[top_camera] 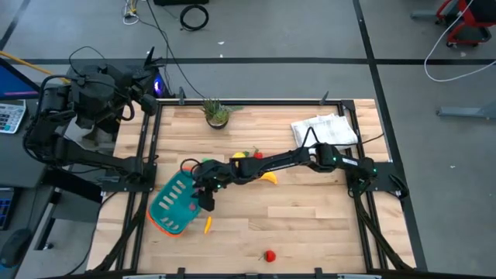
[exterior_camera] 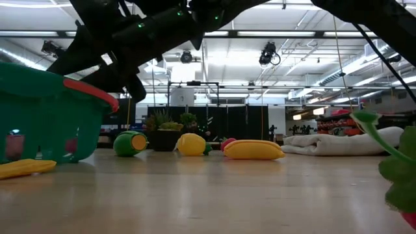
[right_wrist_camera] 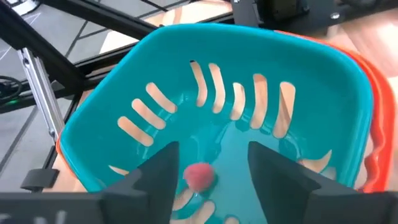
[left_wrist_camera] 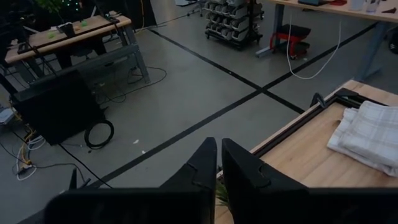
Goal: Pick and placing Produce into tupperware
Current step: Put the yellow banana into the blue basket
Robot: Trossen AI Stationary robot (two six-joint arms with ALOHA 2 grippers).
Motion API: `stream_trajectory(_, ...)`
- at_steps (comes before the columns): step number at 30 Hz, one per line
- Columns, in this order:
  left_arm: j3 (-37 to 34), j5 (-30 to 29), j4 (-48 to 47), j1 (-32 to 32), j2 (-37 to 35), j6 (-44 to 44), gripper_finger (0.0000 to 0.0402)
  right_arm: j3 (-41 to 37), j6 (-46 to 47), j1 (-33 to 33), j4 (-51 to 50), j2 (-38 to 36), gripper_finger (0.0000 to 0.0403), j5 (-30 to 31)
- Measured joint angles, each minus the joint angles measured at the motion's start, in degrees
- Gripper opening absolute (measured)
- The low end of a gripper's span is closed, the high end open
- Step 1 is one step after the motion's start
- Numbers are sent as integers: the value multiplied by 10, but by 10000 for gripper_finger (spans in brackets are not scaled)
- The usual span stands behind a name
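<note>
- No words, labels, brand names, numbers or signs can be read in any of the four views.

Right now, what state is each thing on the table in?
Teal basket: upright, small red piece inside.
Right claw: open over the basket.
Left claw: shut, parked off the table.
Banana: lying on the table.
Checked cloth: folded.
</note>
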Motion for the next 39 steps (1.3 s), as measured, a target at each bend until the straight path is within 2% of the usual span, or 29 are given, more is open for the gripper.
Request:
stream_trajectory(6, 0, 0, -4, 0, 0, 0, 40, 9, 7, -13, 6, -40, 225, 1)
stream_trajectory(10, 0, 0, -9, 0, 0, 0, 40, 10, -2, -28, -11, -100, 217, 2)
stream_trajectory(15, 0, 34, -34, 0, 0, -1, 40, 10, -36, -49, -92, -191, 202, 15)
stream_trajectory(20, -1, 36, -41, 0, 2, -1, 39, 10, -39, -70, -251, -280, 193, 21)
stream_trajectory(24, -1, 36, -42, 0, 4, 0, 39, 10, -45, -72, -422, -331, 192, 25)
stream_trajectory(26, -1, 36, -43, 0, 5, 0, 39, 10, -51, -66, -505, -350, 192, 47)
stream_trajectory(28, -1, 36, -44, 0, 7, 0, 39, 10, -55, -57, -588, -360, 192, 89)
stream_trajectory(31, -2, 36, -46, 0, 10, 2, 39, 10, -55, -47, -663, -361, 196, 135)
stream_trajectory(34, -2, 36, -47, 0, 14, -1, 39, 10, -55, -38, -702, -347, 204, 136)
stream_trajectory(39, -2, 36, -50, 0, 24, 0, 39, -21, -79, -16, -708, -304, 215, 127)
